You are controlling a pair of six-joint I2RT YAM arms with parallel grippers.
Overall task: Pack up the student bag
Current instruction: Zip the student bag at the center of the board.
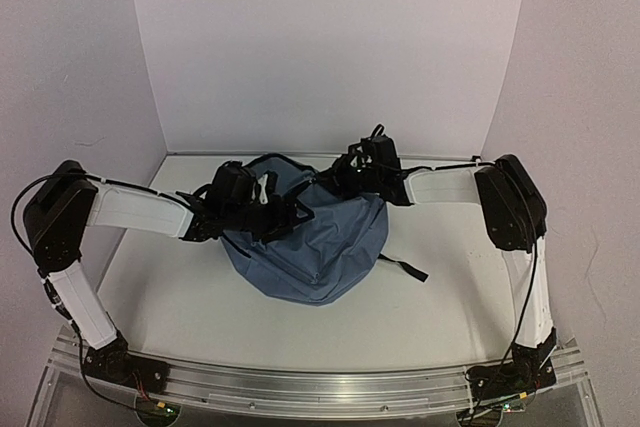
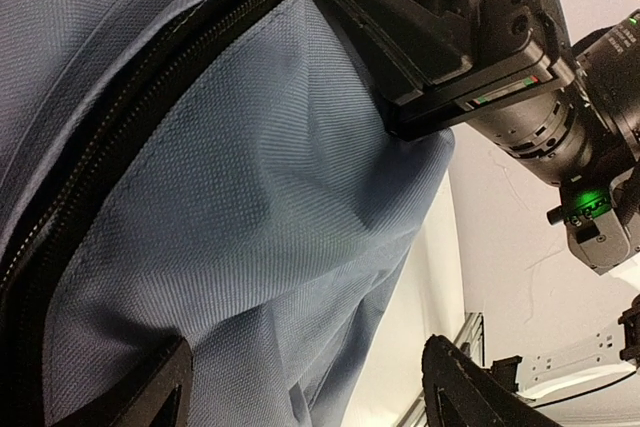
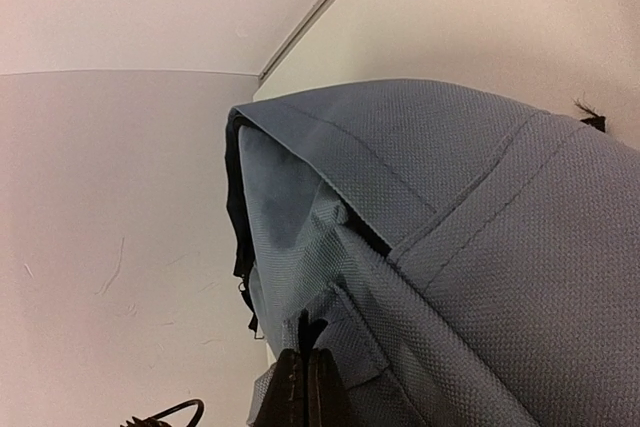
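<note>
Student bag [image 1: 320, 247] is slumped, rounded slate-blue woven fabric.

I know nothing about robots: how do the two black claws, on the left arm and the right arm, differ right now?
The left gripper is wide open around cloth of the slate-blue fabric backpack; the right gripper is shut, seemingly pinching that backpack's zipper pull. The left gripper is at the bag's left side, by the black zipper; the right gripper is near the middle of its back rim. Both are black and at the backpack.
</note>
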